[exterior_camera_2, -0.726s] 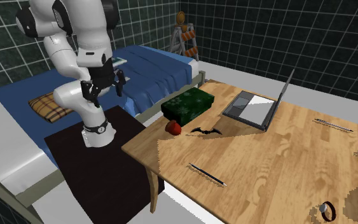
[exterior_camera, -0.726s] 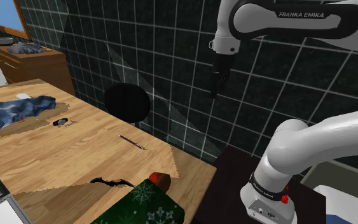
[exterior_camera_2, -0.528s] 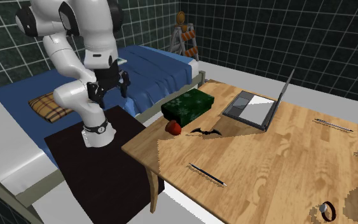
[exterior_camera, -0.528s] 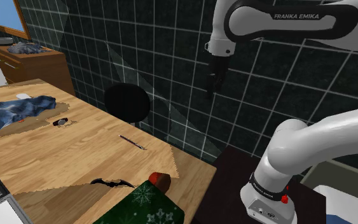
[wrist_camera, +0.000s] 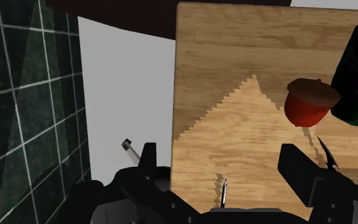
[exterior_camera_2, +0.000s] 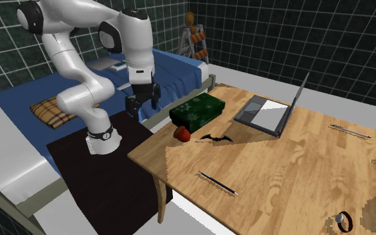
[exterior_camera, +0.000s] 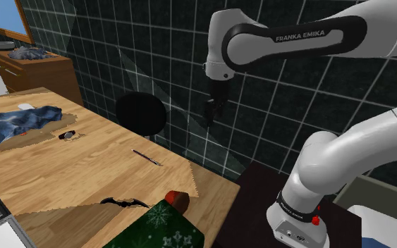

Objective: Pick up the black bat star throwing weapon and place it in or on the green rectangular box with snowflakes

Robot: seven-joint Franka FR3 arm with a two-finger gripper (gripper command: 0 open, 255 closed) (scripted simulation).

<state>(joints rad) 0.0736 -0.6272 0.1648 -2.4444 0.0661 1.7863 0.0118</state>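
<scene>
So the biggest thing here is the dark tiled wall [exterior_camera: 154, 42], glossy squares with pale grout lines. Next is the wooden table [exterior_camera_2: 300, 167], light plank grain with a paler jagged-edged patch across it.

The arm [exterior_camera_2: 79, 87] is smooth white with dark joints, and "FRANKA EMIKA" reads in white letters on the black band of its forearm in the shoulder view. It rises from the dark box stand [exterior_camera_2: 106, 173], bends over at the top and drops its wrist straight down. That leaves the black gripper [exterior_camera_2: 141, 107] hanging off the table's edge, at the second exterior view's left, and well above the tabletop. From the wrist view the claw is released: the two fingers stand wide apart with nothing held between them, just a view of the tabletop, the pen, the table edge and pale floor.

Then there's a grey laptop [exterior_camera_2: 270, 113], open, on the far side of the table.

The green box [exterior_camera_2: 198, 109] is a flat rectangle, dark green with pale snowflakes printed on it, sitting at the table's far left corner in the second exterior view.

Just near it is a red acorn-shaped thing [wrist_camera: 309, 102] with a brown cap.

The bat star [exterior_camera_2: 214, 137] is thin, flat and black with pointed wings. It lies on the wood just right of the acorn, on the near side of the box and well apart from the gripper.

Smallest is a slim dark pen [exterior_camera_2: 216, 182], nearer the front edge.
</scene>
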